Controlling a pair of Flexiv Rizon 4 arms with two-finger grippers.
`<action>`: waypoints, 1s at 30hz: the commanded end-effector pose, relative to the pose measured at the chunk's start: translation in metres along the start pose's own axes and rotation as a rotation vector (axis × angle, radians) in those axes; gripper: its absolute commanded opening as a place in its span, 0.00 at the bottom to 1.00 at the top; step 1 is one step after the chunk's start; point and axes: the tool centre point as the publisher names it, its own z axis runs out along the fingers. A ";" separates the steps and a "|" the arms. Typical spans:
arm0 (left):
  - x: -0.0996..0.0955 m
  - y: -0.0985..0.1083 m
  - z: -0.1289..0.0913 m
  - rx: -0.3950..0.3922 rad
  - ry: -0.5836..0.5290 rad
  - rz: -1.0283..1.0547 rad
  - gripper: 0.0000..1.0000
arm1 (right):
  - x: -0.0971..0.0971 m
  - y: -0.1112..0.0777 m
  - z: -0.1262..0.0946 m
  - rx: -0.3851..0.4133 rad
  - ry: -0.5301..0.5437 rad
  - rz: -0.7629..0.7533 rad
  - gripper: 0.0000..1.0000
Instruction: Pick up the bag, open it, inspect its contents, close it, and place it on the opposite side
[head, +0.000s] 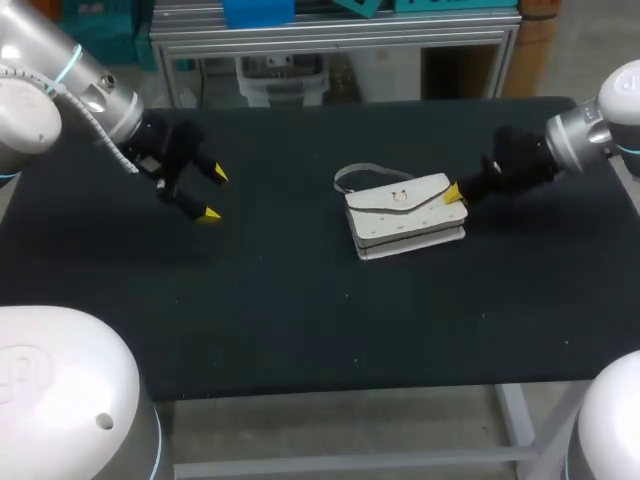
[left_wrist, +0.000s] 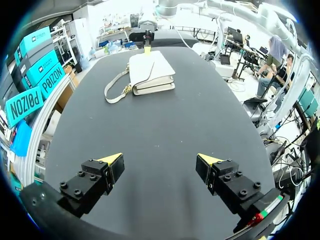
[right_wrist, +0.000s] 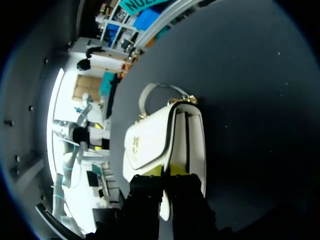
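Observation:
A white handbag (head: 405, 215) with a front flap and a pale strap (head: 350, 175) lies on the black table, right of the middle. My right gripper (head: 452, 192) is at the bag's right end, shut on the edge of the flap. In the right wrist view its gripper (right_wrist: 169, 171) has both yellow tips pressed together, with a sliver of the bag (right_wrist: 155, 140) flap between them. My left gripper (head: 214, 194) hangs open over the table's left part, well away from the bag. From the left wrist, that gripper (left_wrist: 160, 160) holds nothing and the bag (left_wrist: 150, 72) lies far ahead.
The black table (head: 300, 320) carries nothing else. The strap (left_wrist: 115, 90) loops out from the bag toward the table's back edge.

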 end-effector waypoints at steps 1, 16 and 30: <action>0.000 0.000 0.000 0.002 0.000 0.001 1.00 | 0.014 -0.019 0.028 -0.198 -0.044 0.028 0.00; 0.000 0.000 0.000 0.002 0.000 0.001 1.00 | 0.045 -0.018 0.091 -0.184 0.020 0.005 0.00; 0.000 0.000 0.000 0.002 0.000 0.001 1.00 | 0.062 -0.013 0.108 -0.120 0.065 -0.035 0.00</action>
